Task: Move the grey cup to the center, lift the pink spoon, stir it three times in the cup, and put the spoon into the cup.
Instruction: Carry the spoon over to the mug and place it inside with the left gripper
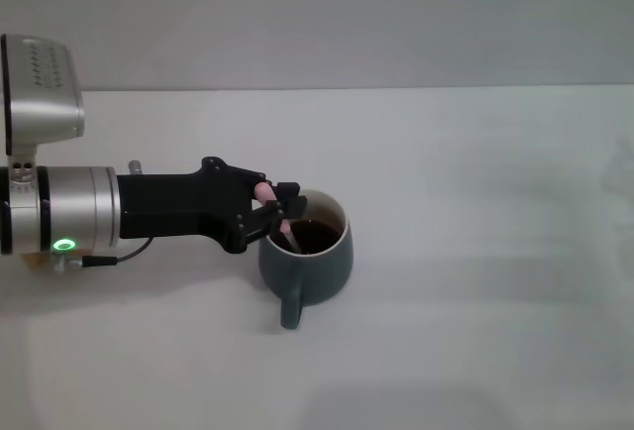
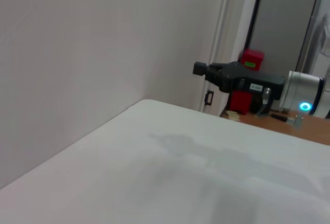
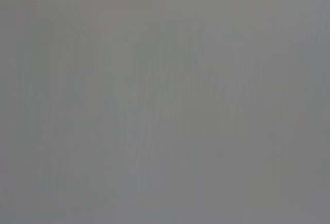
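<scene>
Two steps of four judged as good as done. Find the grey cup (image 1: pixel 307 250) standing upright near the middle of the white table (image 1: pixel 475 252), handle turned toward the robot, dark liquid inside; count the move to the centre as finished. See the left gripper (image 1: pixel 275 210) reaching in from the left, just beside the cup's rim, clamped narrow on the pink spoon (image 1: pixel 265 192), with the handle slanting down from the claw into the liquid; count the lift as finished too. Place the work in the stirring step. Cannot say how many turns of the three are made, nor whether any is made at all. Left to do, by this reading: finish the stirring, then let go of the spoon so as to leave it resting in the cup. Cannot see the spoon's metal bowl, sunk under the dark liquid, nor whether it touches the cup's bottom or wall. Get nothing of cup or spoon from the left wrist view: only bare table, a wall, and far off beyond the table's edge the right gripper (image 2: pixel 198 68), parked and out of the work, near a red block (image 2: pixel 252 59). Get nothing whatever from the right wrist view, a flat grey blank.
</scene>
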Available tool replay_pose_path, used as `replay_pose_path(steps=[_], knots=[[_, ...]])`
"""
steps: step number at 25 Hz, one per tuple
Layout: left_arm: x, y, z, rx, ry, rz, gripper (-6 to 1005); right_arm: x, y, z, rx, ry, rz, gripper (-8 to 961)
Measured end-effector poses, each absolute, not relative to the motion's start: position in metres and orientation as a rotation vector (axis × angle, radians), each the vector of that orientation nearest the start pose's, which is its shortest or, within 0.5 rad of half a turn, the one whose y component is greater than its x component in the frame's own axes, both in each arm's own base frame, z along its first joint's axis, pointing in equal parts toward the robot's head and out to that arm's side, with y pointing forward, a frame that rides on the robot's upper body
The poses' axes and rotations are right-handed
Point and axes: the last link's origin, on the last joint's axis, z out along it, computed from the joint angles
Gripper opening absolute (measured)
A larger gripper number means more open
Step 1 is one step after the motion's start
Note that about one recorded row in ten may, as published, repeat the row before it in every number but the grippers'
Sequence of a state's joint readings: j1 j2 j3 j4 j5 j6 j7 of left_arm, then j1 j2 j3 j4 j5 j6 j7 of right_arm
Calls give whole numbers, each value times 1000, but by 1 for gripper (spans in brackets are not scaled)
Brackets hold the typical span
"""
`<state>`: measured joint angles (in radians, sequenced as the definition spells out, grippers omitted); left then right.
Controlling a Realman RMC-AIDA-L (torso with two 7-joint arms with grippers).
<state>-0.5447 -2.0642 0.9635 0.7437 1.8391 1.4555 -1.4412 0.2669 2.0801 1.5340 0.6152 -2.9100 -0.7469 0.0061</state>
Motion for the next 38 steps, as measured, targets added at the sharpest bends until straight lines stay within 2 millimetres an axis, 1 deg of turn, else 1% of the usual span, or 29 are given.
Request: replay_pose_path(steps=[5,12,16,22,25,29,38], knots=[[-221,353,-16,-2780,-467,-693,145,323,359,28,-1514,508,534,4],[-219,362,-28,-2743,-458,-692,145,322,358,29,-1512,506,538,4],[-221,369,-30,-2706,-465,-670,145,321,358,30,-1507,502,544,4],[-227,375,-26,-2668,-468,-620,145,321,358,31,-1507,500,546,4],[-230,375,-23,-2670,-457,-590,145,321,358,31,-1507,501,546,4],[-231,369,-20,-2730,-437,-547,145,320,360,30,-1512,505,543,4],[-227,358,-10,-2798,-417,-547,145,319,361,30,-1515,505,542,5]])
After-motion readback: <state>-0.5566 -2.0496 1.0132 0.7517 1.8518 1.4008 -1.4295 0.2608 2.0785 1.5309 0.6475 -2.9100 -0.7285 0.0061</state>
